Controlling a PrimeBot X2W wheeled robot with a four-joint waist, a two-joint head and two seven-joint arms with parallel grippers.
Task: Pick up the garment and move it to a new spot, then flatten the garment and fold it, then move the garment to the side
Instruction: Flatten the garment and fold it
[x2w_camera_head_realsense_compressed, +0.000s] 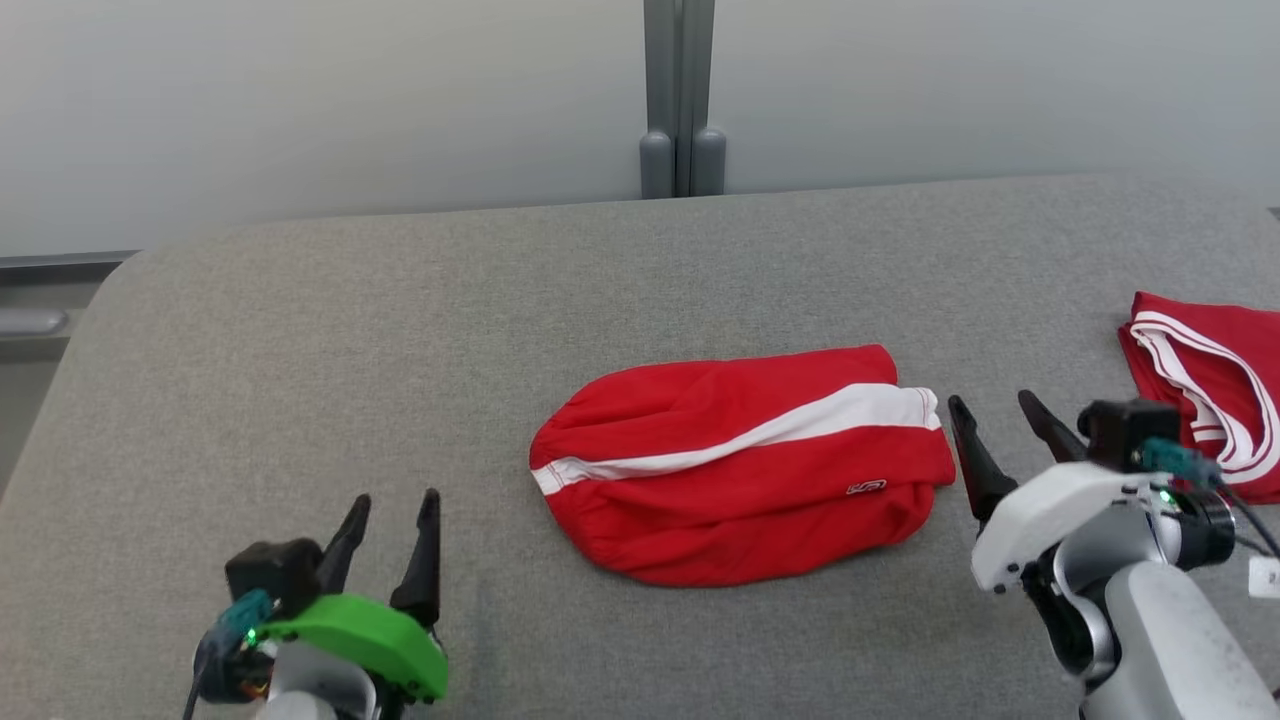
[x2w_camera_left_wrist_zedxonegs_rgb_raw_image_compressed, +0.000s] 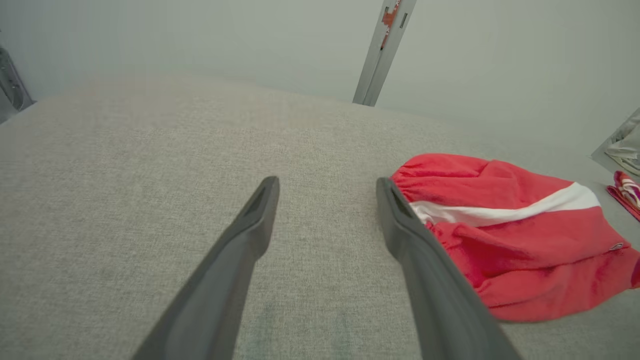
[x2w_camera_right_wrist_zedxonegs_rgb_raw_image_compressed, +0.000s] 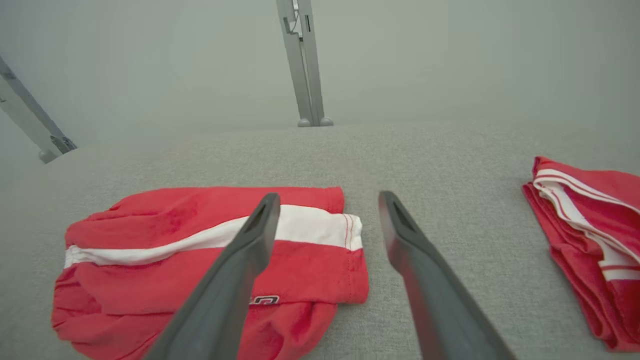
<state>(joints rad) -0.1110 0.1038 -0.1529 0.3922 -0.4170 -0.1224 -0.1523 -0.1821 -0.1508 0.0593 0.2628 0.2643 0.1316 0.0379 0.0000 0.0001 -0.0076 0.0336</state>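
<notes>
Grey padded surface (x2w_camera_head_realsense_compressed: 300, 400): covers the whole work area. Its woven cloth top will likely grip fabric, so a dragged garment may bunch instead of sliding.

Garment (x2w_camera_head_realsense_compressed: 740, 465): red shorts, lying crumpled in the middle of the surface between the 2 grippers. The gathered end points to the robot's left and the open hem end to its right.

Handling, as judged: light, soft and limp. It will sag and fold on itself once lifted, and nothing about it is fragile. A shallow pinch could catch only 1 layer.

Second red garment (x2w_camera_head_realsense_compressed: 1210, 390): folded at the right edge of the surface, well apart from the shorts.

Right gripper (x2w_camera_head_realsense_compressed: 992, 398): fingers spread and holding nothing. It is just beside the hem end and not touching it.

Left gripper (x2w_camera_head_realsense_compressed: 397, 497): fingers spread and empty, low on the left. It is well apart from the gathered end, with bare surface between.

White stripe (x2w_camera_head_realsense_compressed: 740, 435): runs slantwise along the length of the shorts and makes a handy line for squaring up.

Where to hold, as judged: the hem corner (x2w_camera_right_wrist_zedxonegs_rgb_raw_image_compressed: 356, 295) on the right and the gathered band (x2w_camera_left_wrist_zedxonegs_rgb_raw_image_compressed: 417, 187) on the left. Both are doubled edges that give a firmer bite.

Logo (x2w_camera_head_realsense_compressed: 866, 487): small and near the hem.
</notes>
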